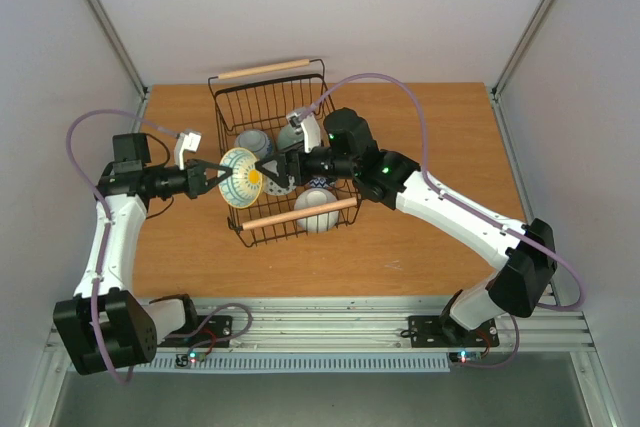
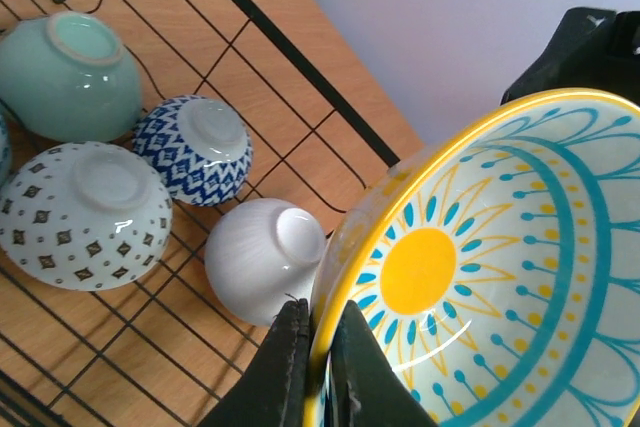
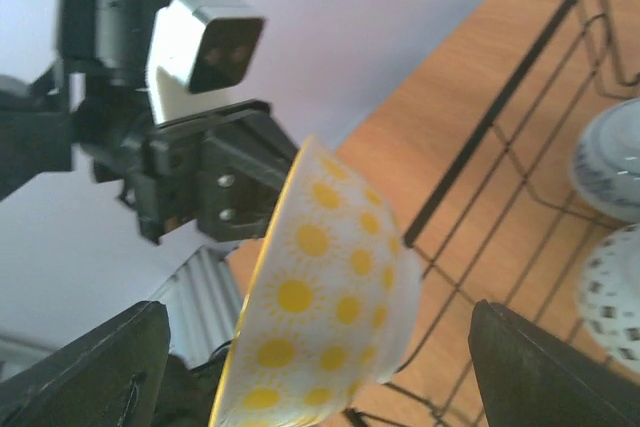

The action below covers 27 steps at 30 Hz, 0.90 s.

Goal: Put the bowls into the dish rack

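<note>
Left end effector clamped on rim of cream bowl: yellow sun and teal rays inside, yellow suns outside. Bowl held tilted on edge at left wall of dish rack, clear of counter. Right end effector spread wide, fingers flanking same bowl; contact not discernible. Inside rack, all upside down: mint bowl, blue-and-white bowl, dotted white bowl, plain white bowl.
</note>
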Tool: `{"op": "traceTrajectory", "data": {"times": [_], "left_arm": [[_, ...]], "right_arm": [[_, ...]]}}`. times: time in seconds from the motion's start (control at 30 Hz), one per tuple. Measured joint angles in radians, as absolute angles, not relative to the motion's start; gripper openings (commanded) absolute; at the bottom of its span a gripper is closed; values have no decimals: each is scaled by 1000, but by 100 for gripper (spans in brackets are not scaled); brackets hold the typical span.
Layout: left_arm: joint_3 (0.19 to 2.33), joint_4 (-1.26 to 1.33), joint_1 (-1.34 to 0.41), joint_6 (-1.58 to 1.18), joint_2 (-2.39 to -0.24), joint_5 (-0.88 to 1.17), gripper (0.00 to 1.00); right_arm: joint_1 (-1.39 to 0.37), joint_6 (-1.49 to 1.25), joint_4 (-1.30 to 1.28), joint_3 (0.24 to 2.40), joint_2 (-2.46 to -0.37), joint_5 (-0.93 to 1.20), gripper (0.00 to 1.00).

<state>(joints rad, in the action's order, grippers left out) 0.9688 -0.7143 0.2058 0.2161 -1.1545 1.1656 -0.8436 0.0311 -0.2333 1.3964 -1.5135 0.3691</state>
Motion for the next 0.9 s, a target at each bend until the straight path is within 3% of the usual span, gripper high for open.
{"op": "traceTrajectory", "data": {"times": [0.4, 0.73, 0.83, 0.9], "left_arm": [[989, -781, 226, 290, -1160, 1277, 1], [989, -821, 231, 335, -1160, 1320, 0], [989, -825, 236, 348, -1160, 1320, 1], [990, -825, 237, 352, -1160, 1317, 0]], "right_arm": [[-845, -48, -210, 1398, -1571, 547, 86], [-845, -86, -157, 1398, -1594, 646, 81], [-845, -102, -141, 1396, -1605, 679, 75], [-844, -119, -140, 1396, -1608, 691, 59]]}}
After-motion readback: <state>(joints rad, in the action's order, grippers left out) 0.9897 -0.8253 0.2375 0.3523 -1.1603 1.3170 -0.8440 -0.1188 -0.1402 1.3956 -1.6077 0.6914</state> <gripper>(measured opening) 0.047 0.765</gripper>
